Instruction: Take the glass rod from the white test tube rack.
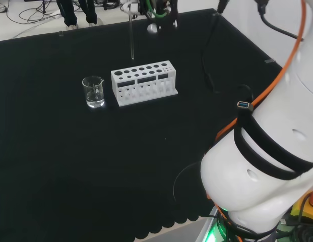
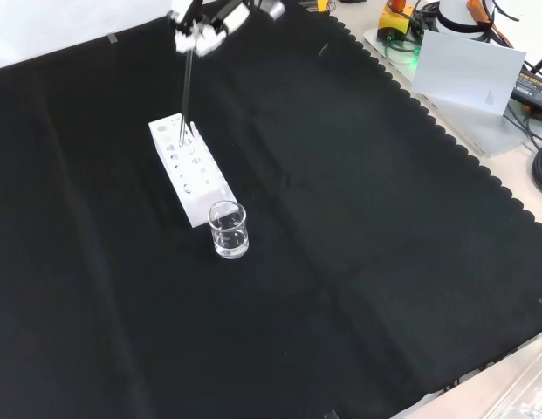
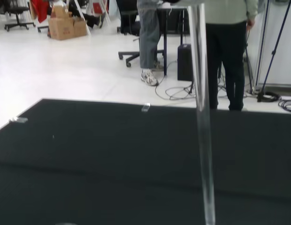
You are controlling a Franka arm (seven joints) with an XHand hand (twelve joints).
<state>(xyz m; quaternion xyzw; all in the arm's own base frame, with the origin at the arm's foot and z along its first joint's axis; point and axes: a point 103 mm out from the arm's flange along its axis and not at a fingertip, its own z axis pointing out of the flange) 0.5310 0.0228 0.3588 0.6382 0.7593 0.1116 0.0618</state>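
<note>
The white test tube rack (image 1: 143,83) stands mid-cloth, with rows of round holes in its top. In the head view the thin glass rod (image 1: 131,38) hangs upright, its lower tip a little above the rack's far side and clear of the holes. The hand (image 1: 131,7) is at the view's top edge, pinching the rod's upper end. From the front, the hand (image 2: 203,24) is above the rack (image 2: 190,170), and the rod (image 2: 186,96) slants down toward the rack's far end. In the wrist view the rod (image 3: 202,122) runs close past the camera.
A small clear beaker (image 1: 94,92) stands just left of the rack in the head view and near its closest end from the front, beaker (image 2: 229,230). A black cable (image 1: 209,75) lies on the cloth to the right. The arm's white links (image 1: 267,151) rise at lower right.
</note>
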